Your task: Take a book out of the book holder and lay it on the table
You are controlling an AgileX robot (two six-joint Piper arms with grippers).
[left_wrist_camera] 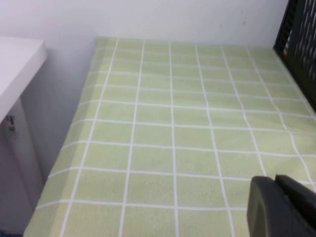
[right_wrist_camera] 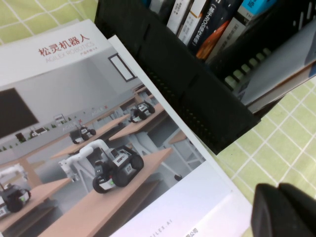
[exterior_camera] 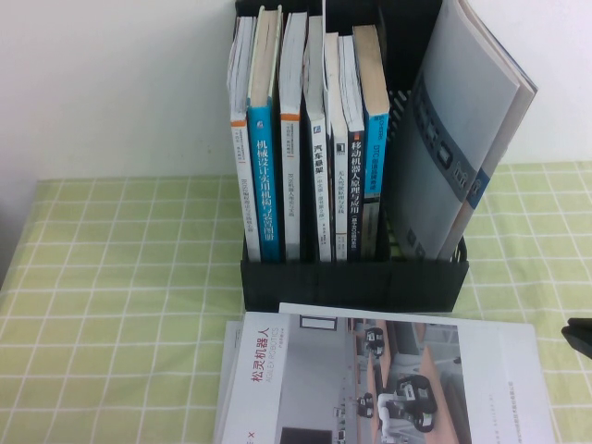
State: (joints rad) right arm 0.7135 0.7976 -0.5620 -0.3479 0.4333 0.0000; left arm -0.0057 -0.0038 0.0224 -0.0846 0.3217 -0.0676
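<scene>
The book (exterior_camera: 388, 379) lies flat on the table (exterior_camera: 111, 277) just in front of the book holder (exterior_camera: 351, 282), grey-white cover up with a red Chinese title and a robot photo. It also shows in the right wrist view (right_wrist_camera: 98, 148), touching the holder's low front wall (right_wrist_camera: 187, 84). My right gripper (right_wrist_camera: 279, 190) is shut and empty, over the cloth (right_wrist_camera: 276, 148) beside the book's corner; it shows at the right edge of the high view (exterior_camera: 578, 338). My left gripper (left_wrist_camera: 275, 178) is shut and empty, low over the table (left_wrist_camera: 173, 123) to the left of the holder (left_wrist_camera: 298, 39).
Several upright books (exterior_camera: 305, 139) fill the holder's left slots. A grey brochure with a dark band (exterior_camera: 462, 139) leans in its right slot. A white wall stands behind. A white cabinet (left_wrist_camera: 15, 59) stands off the table's left edge.
</scene>
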